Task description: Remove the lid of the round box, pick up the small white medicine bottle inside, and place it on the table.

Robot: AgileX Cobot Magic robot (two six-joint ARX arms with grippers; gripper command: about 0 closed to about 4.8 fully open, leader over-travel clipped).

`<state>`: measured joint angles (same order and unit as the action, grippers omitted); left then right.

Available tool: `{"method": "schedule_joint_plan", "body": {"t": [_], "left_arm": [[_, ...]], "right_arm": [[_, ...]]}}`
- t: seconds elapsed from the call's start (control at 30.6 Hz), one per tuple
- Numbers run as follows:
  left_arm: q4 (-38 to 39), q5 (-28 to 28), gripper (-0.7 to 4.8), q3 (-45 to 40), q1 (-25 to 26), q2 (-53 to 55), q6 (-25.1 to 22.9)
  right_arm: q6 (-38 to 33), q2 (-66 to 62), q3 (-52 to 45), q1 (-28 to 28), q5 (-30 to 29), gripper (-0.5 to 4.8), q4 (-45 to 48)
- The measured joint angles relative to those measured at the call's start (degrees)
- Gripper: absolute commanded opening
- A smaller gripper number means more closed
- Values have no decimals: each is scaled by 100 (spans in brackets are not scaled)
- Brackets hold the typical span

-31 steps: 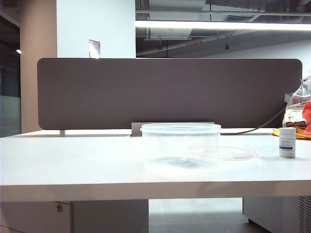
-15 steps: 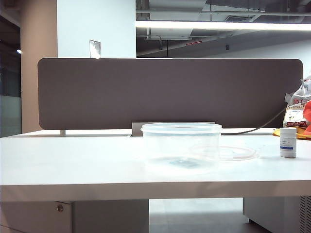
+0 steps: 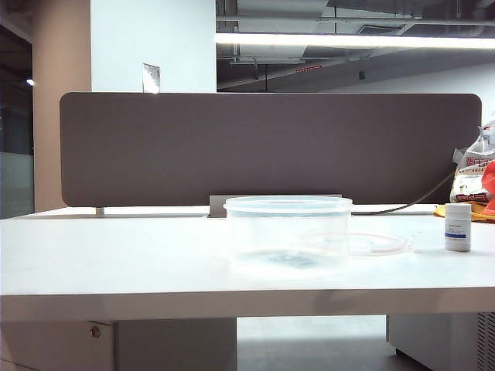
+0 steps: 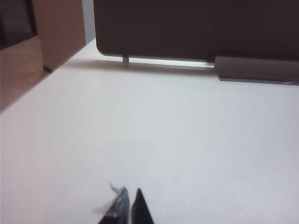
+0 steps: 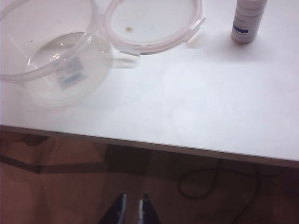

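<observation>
Nothing on the white tabletop (image 3: 116, 263) has moved since the earlier exterior frames; the box, lid and bottle sit where they were. The wide clear plastic round box (image 3: 288, 232) stands open near the middle. Its thin clear round lid with a pinkish edge (image 3: 363, 244) lies flat just beside it, touching the box in my right wrist view. The small white medicine bottle with a blue label band (image 3: 458, 227) stands upright on the tabletop, well apart from the box. My left pincer (image 4: 128, 205) hangs over bare tabletop, tips pressed together, empty. My right pincer (image 5: 131, 207) hovers off the front edge, tips slightly parted, holding nothing.
</observation>
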<state>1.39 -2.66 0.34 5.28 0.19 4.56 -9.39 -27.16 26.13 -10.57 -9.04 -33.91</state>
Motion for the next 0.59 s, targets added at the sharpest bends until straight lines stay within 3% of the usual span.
{"method": "schedule_joint_plan", "body": {"t": [0.59], "left_arm": [[59,-131,22,7,-9,4,-90]], "right_arm": [[2,0,0,0,2,44,0]]}}
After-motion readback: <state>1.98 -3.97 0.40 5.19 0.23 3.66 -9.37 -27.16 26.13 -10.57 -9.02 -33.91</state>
